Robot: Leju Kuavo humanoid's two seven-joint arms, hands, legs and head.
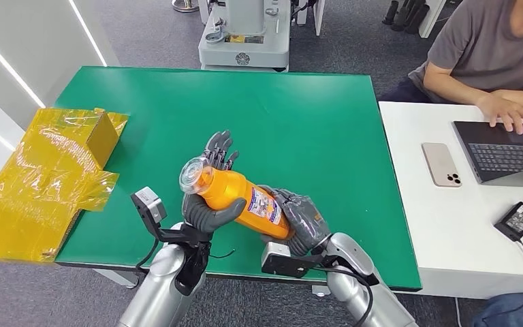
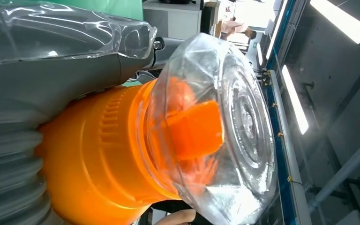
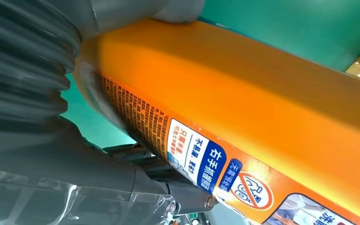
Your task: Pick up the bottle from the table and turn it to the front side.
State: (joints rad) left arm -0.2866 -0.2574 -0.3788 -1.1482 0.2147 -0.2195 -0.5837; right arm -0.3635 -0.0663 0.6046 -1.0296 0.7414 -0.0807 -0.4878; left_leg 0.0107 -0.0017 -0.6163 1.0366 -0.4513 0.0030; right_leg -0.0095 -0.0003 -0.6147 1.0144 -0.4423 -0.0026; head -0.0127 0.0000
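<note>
An orange bottle (image 1: 240,199) with a clear domed cap (image 1: 195,175) is held tilted above the green table (image 1: 293,116), cap end up and to the left. My left hand (image 1: 211,197) is open around its neck end, thumb below and fingers behind. My right hand (image 1: 298,216) grips the base end, where a printed label (image 1: 265,206) faces up. In the left wrist view the clear cap (image 2: 225,126) and orange shoulder (image 2: 103,154) sit against my grey thumb (image 2: 51,84). The right wrist view shows the orange bottle body (image 3: 262,98) and its label text (image 3: 197,154) beside my right hand (image 3: 37,117).
A yellow film-wrapped box and sheet (image 1: 54,170) lie over the table's left edge. To the right stands a white desk (image 1: 449,225) with a phone (image 1: 441,164), a laptop (image 1: 507,150) and a power adapter (image 1: 517,219); a seated person (image 1: 490,61) types there. A machine base (image 1: 245,34) stands beyond the table.
</note>
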